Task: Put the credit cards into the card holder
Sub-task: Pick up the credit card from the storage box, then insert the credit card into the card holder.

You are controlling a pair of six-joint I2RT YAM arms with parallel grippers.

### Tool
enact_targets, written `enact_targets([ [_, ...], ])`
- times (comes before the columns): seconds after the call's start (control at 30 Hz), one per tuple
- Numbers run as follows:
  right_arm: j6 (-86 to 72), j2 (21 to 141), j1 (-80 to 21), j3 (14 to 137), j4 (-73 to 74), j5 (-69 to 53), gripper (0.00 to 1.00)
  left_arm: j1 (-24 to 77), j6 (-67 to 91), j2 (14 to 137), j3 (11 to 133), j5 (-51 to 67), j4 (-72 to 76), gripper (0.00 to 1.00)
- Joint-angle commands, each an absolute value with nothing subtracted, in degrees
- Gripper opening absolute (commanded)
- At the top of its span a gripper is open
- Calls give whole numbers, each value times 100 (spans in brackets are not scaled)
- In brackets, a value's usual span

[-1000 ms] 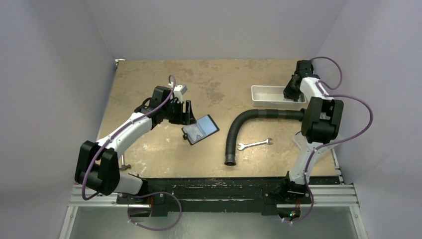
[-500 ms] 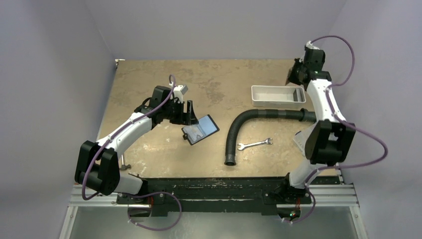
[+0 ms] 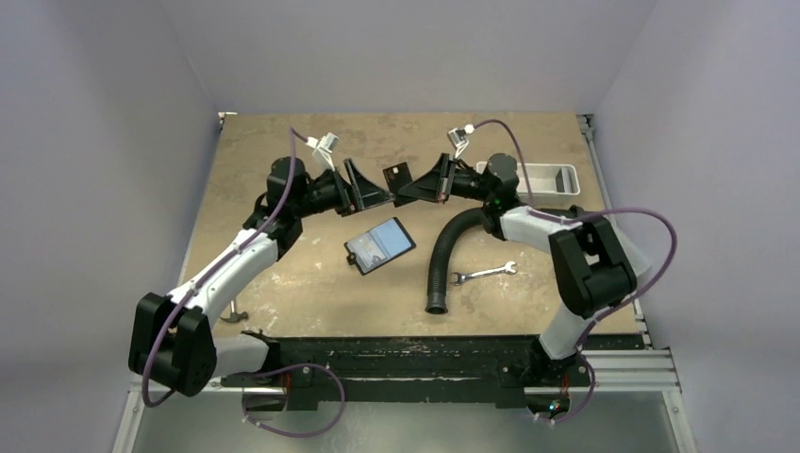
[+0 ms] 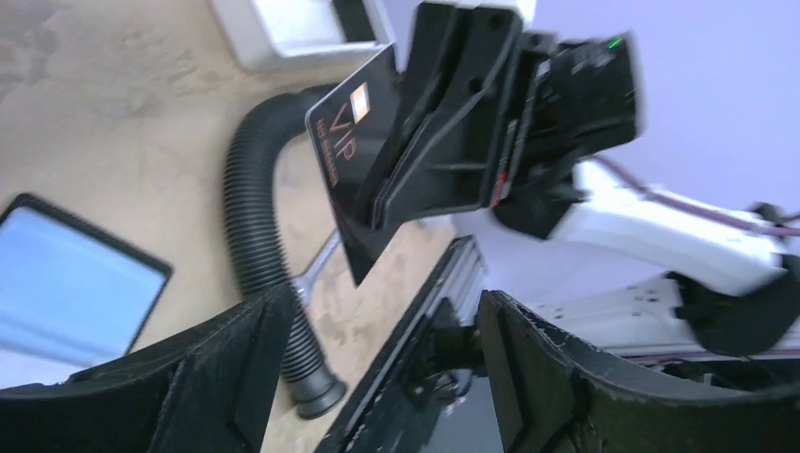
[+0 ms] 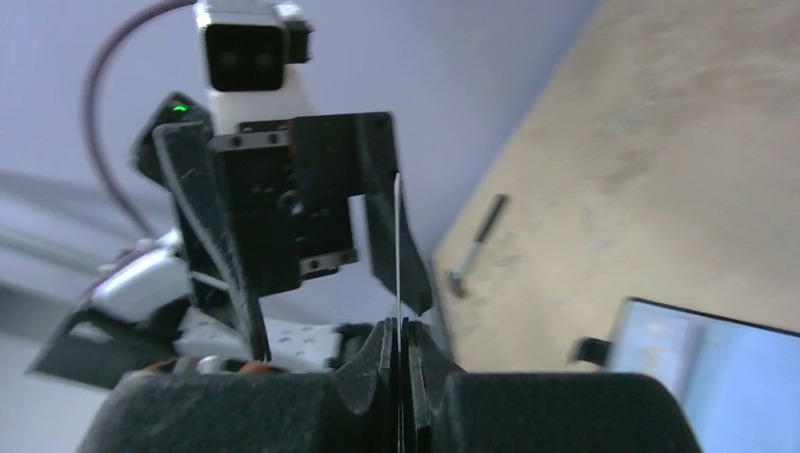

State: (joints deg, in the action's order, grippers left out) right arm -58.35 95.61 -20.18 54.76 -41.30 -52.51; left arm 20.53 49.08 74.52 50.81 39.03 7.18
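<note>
Air above far desk (image 3: 274,151): clenching right tool (image 3: 406,192) on dark VIP card (image 3: 397,176), holding it clear of desk; holding left tool (image 3: 379,197) wide, released, just left of card, facing it.

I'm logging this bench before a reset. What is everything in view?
credit cards: two, one black with tan VIP lettering, held in the air above mid-table, another dark one in the tray
card holder: one, black with pale blue face, flat on the table, nearer the bases
hose: one, black, ribbed, curving right of the card holder
wrench: one, silver, right of the hose
tray: one, white, far right
small tool: one, grey, near left table edge
table: one, tan
left gripper: black, open, facing the held credit card
right gripper: black, shut on one credit card
</note>
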Motion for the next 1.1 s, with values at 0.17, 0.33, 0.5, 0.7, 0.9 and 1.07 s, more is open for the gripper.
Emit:
enact_targets([
  [0.17, -9933, 10404, -2294, 4946, -10250, -5531, 0, 1978, 6703, 6698, 4334, 3307, 2843, 71],
  [0.33, -10138, 10473, -2348, 4916, -10373, -5395, 0, 2006, 6925, 6918, 4259, 3380, 3081, 69],
  [0.5, -10130, 10451, -2387, 4945, -10287, -5340, 0, 2076, 6850, 7048, 4309, 3318, 2959, 66],
  [0.7, -9990, 10424, -2512, 5001, -10027, -5285, 0, 2215, 6898, 7208, 4327, 3357, 3172, 46],
  [0.9, -9560, 10262, -2562, 4897, -9543, -5181, 0, 2311, 6800, 7307, 4308, 3331, 3139, 1],
  [1.07, -7216, 9542, -2390, 4656, -6293, -4983, 29, 2303, 5097, 7104, 4923, 2119, 298, 0],
])
